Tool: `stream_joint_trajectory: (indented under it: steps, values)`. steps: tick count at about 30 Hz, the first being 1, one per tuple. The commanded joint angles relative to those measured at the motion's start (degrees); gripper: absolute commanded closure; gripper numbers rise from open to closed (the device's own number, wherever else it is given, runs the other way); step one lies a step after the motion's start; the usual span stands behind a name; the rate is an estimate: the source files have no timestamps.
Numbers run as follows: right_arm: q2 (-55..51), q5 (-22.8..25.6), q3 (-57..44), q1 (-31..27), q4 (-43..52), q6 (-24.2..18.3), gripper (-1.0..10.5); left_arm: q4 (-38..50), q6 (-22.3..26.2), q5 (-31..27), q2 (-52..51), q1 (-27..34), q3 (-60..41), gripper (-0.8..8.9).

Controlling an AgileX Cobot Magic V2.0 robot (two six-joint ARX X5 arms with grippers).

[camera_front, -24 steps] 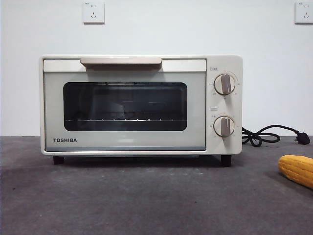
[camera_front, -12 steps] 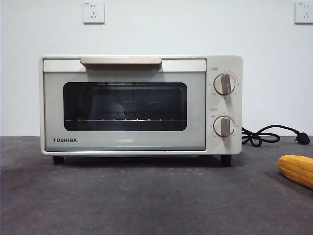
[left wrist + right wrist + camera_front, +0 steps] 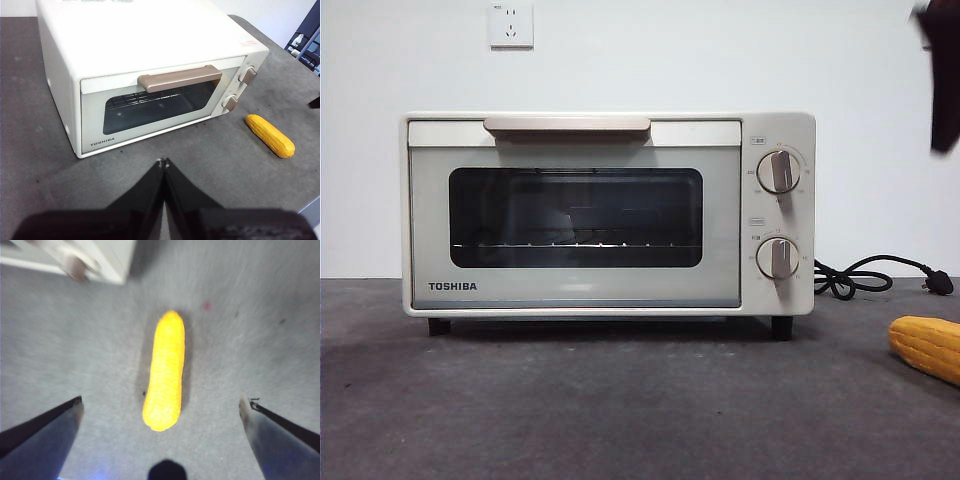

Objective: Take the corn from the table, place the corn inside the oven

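Right end effector [image 3: 160,410] hung over the corn [image 3: 165,371], jaws wide apart. Corn lay on the surface [image 3: 620,400] at the oven's [image 3: 608,213] 4 o'clock. Left end effector [image 3: 163,162] waited, jaws together.

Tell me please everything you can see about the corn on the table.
The corn is a yellow-orange cob, long and tapered, with rows of small kernels and no husk. It lies flat on the dark grey table, apart from the oven, out in front of the corner with the knobs. Nothing touches it except the table. The right gripper hangs above it, jaws wide open to either side of the cob. In the front view the picture's edge cuts it off.
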Motion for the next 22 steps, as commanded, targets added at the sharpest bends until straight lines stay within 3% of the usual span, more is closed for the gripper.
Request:
stream_joint_trajectory:
  steps: [1,16,22]
  values:
    - [4.52,-0.22,-0.13,0.07,0.85,0.02,3.5,0.48,0.68,0.42,-0.02,-0.13,0.22,8.19]
    - [15.26,-1.05,-9.9,0.48,11.43,0.26,3.6,1.25,0.66,0.42,0.09,-0.13,0.22,8.19]
    - [15.37,-1.01,-13.33,0.83,14.84,0.24,5.4,1.31,0.68,0.42,0.59,-0.13,0.22,8.19]
